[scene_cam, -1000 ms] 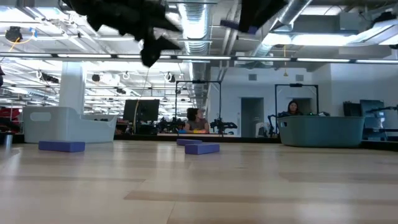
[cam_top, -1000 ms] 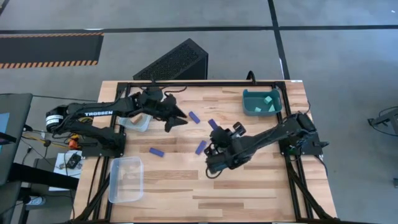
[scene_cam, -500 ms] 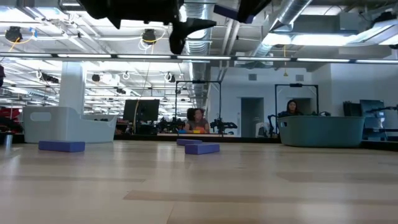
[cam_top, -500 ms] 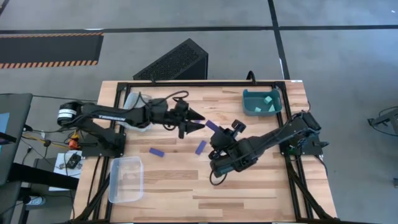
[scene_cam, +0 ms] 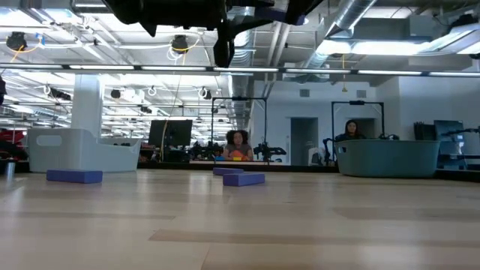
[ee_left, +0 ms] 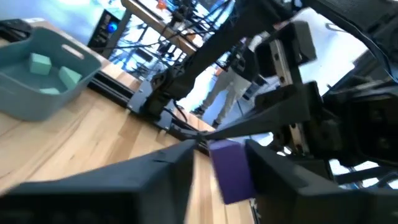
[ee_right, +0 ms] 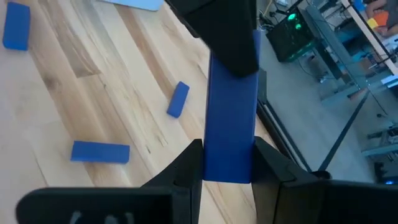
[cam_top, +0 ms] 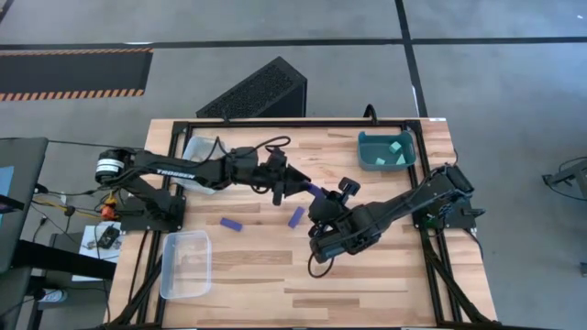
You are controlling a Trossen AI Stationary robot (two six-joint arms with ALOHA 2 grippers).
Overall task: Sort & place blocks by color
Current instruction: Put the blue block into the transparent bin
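A dark blue bar [cam_top: 315,190] hangs in the air over the table's middle, between my two grippers. My right gripper [ee_right: 228,149] is shut on it, reaching in from the right. My left gripper [ee_left: 221,152] comes level from the left and stands open around the bar's free end [ee_left: 231,171]. More blue bars [cam_top: 230,224] [cam_top: 296,216] lie flat on the wood. Cyan cubes [cam_top: 394,147] sit in the teal bin [cam_top: 365,151] at the far right. My right gripper pinches the bar's two long narrow sides [ee_right: 211,162] between its two fingers, at the end nearest the wrist. The bar [ee_right: 230,112] sticks out forward past the fingertips toward the left arm, lifted clear of the table. My left gripper's fingers [ee_left: 174,168] flank the bar's free end. A narrow gap shows beside one finger; whether the other touches, I cannot tell.
A whitish bin [cam_top: 200,158] lies under the left arm at the far left, and a clear bin [cam_top: 186,264] stands at the near left. The near middle and near right of the table are bare wood. People show in the room beyond the table in the low view.
My left gripper has swung from above the whitish bin toward the table's right, to the bar held by my right gripper. Its fingers spread wide on the way and have since drawn closer around the bar's free end. The bar has stayed in the air.
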